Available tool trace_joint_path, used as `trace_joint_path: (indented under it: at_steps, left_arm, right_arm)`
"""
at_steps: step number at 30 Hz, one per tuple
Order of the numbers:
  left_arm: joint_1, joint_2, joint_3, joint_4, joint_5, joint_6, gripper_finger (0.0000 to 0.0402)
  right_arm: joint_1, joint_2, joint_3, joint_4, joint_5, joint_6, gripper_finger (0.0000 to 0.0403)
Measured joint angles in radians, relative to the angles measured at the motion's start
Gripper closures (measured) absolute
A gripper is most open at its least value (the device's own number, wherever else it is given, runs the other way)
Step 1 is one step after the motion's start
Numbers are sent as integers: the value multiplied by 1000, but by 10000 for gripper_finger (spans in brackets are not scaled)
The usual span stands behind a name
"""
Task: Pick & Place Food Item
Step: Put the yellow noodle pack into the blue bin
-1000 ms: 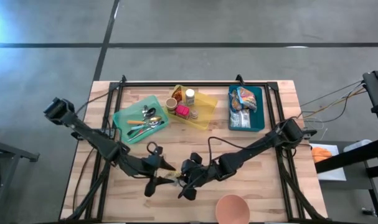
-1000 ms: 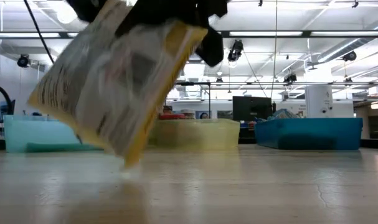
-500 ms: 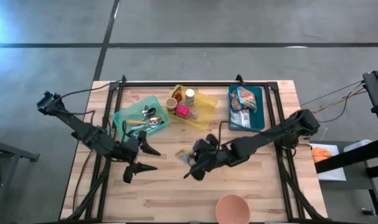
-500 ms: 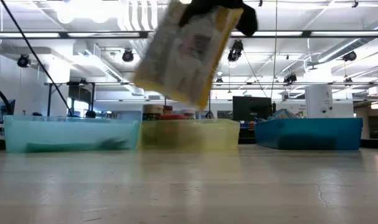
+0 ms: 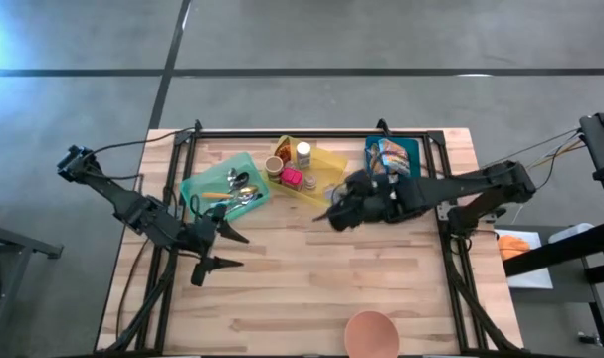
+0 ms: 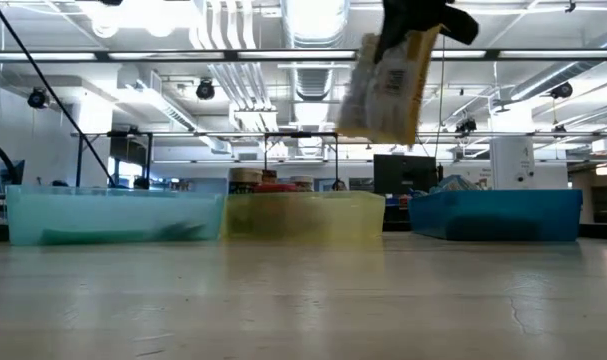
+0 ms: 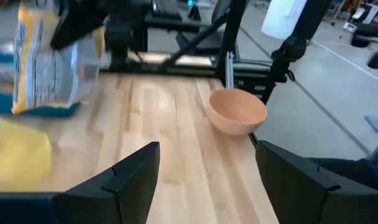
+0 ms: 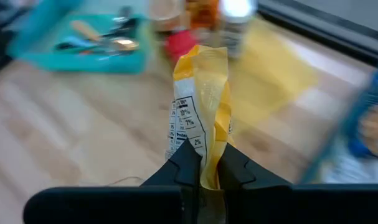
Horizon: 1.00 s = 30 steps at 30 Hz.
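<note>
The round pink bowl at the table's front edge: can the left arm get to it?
Probably yes. The left gripper is open and empty, and bare wooden table lies between it and the pink bowl. The right gripper, holding the yellow snack bag, is away by the bins.

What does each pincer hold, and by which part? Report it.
The right pincer is shut on the yellow snack packet, pinching one crumpled end so it hangs clear of the table. The left pincer is open and holds nothing.
</note>
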Motion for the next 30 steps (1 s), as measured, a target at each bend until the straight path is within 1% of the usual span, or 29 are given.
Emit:
trace_joint_path:
  at_steps: [2, 6, 14, 19, 22, 26, 30]
  left_arm:
    - [9, -28, 12, -3, 0, 44, 132]
    - [11, -119, 9, -1, -3, 54, 132]
    - [12, -286, -96, -36, -18, 82, 132]
    - [12, -345, -128, -51, -22, 27, 132]
    - [12, -385, -127, -110, -22, -43, 132]
    - [12, -452, -129, -154, -22, -53, 132]
    - [12, -495, -165, -164, -22, -56, 132]
  right_arm:
    - [-31, -22, 0, -66, 7, 38, 384]
    - [-90, -54, 0, -171, 18, 79, 384]
    - [-223, -84, 0, -351, 16, 125, 384]
    - [-315, -88, 0, -438, 14, 145, 384]
    - [-373, -86, 0, -479, 12, 144, 384]
    - [-451, -85, -1, -526, 13, 136, 384]
    - [-527, -85, -12, -527, -10, 102, 384]
